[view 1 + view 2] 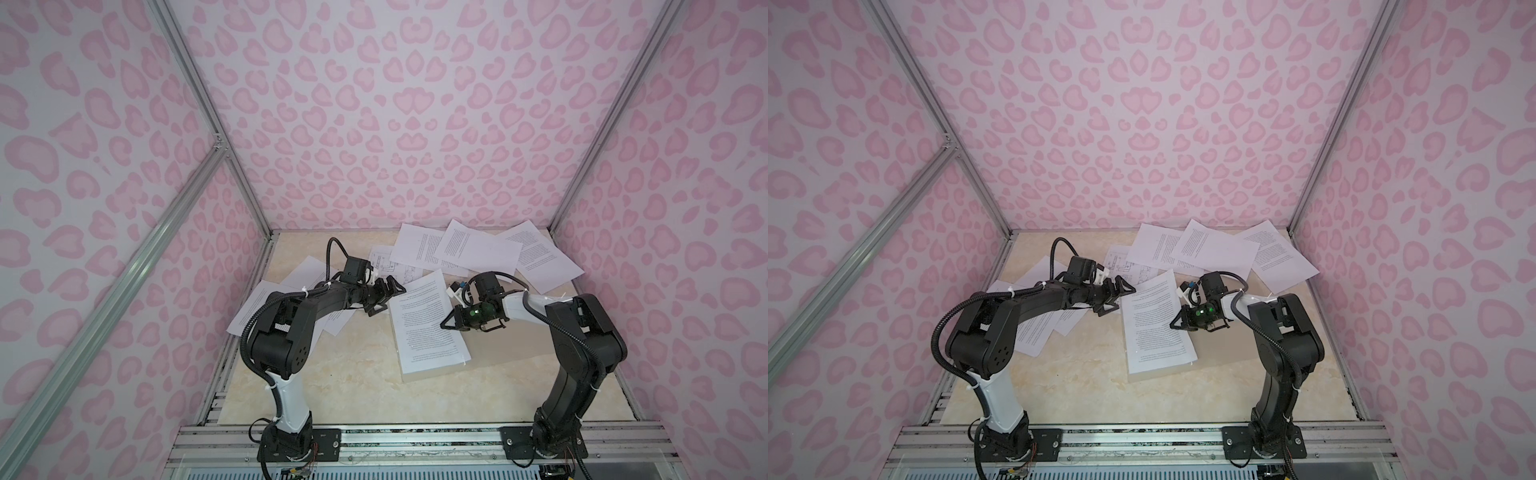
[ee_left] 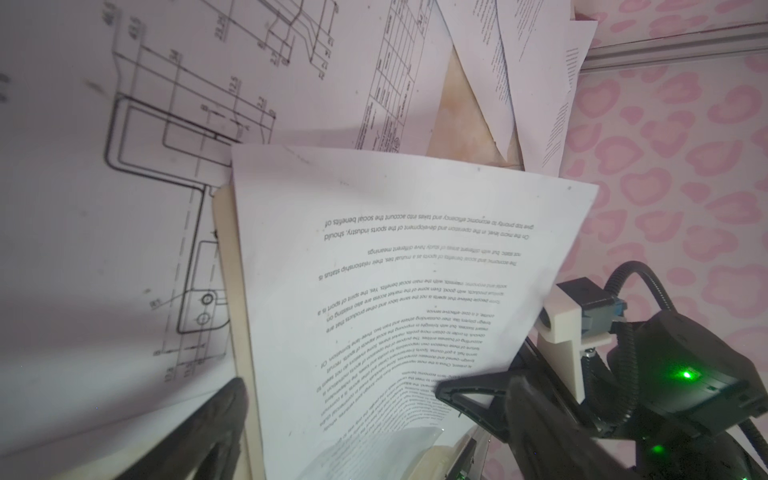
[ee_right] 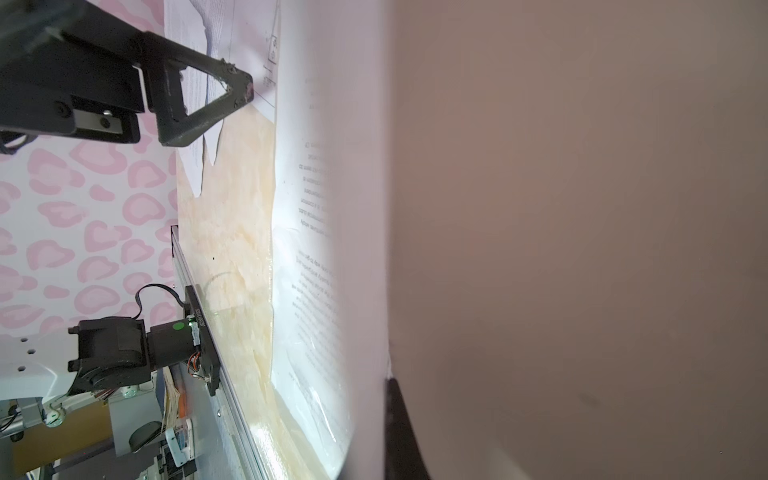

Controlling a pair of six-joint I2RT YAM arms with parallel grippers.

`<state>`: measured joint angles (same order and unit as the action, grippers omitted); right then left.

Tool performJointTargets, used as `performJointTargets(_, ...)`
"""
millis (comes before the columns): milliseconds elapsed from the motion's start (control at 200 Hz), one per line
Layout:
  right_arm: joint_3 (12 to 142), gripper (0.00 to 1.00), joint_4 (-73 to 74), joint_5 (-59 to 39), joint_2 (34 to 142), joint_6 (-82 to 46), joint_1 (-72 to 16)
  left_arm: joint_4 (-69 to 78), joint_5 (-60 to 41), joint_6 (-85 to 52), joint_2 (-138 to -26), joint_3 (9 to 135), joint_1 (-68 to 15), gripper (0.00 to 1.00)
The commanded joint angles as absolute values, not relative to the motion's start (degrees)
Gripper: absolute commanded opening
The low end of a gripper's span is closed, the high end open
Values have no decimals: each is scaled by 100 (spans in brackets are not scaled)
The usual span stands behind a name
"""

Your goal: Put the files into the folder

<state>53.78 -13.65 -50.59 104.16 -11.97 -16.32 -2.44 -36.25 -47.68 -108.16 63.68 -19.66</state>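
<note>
The grey-beige folder (image 1: 505, 345) (image 1: 1225, 347) lies open on the table right of centre. One printed sheet (image 1: 424, 328) (image 2: 374, 270) rests on its left half. My right gripper (image 1: 445, 325) (image 3: 390, 424) is shut on that sheet's right edge, which curls up off the folder (image 3: 582, 249). My left gripper (image 1: 384, 297) (image 2: 386, 440) hovers open at the sheet's far left corner, holding nothing. Other files are loose: a drawing sheet (image 1: 386, 266) (image 2: 145, 166), text sheets (image 1: 478, 249) at the back right, and more sheets (image 1: 266, 307) under the left arm.
The marble tabletop (image 1: 353, 386) is boxed in by pink patterned walls (image 1: 374, 124) on three sides. An aluminium rail (image 1: 415, 440) carrying both arm bases runs along the front edge. The two grippers are close together over the folder's left half.
</note>
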Motion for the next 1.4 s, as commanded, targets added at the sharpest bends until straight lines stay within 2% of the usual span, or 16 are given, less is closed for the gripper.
performJointTargets(0, 5363, 0, -1585, -5021, 10354, -962, -1525, -157, -3698, -4714, -10889, 6438, -1960, 98)
performJointTargets(200, 5495, 0, -2120, -4695, 10334, -661, -1502, -173, -3700, -4708, -10923, 6486, -1964, 98)
performJointTargets(455, 5469, 0, -2057, -4548, 10324, -754, -1432, -212, -3731, -4675, -10973, 6556, -1966, 100)
performJointTargets(705, 5451, 0, -1851, -4600, 10406, -923, -1423, -282, -3702, -4741, -11125, 6857, -2030, 70)
performJointTargets(1095, 5421, 0, -1820, -4734, 10371, -921, -1406, -550, -3266, -4853, -11526, 7145, -2053, 54)
performJointTargets(1350, 5383, 0, -1750, -4782, 10362, -967, -1414, -572, -3127, -4898, -11698, 7183, -2048, 38)
performJointTargets(1395, 5379, 0, -1750, -4785, 10364, -975, -1407, -559, -3101, -4909, -11706, 7181, -2044, 37)
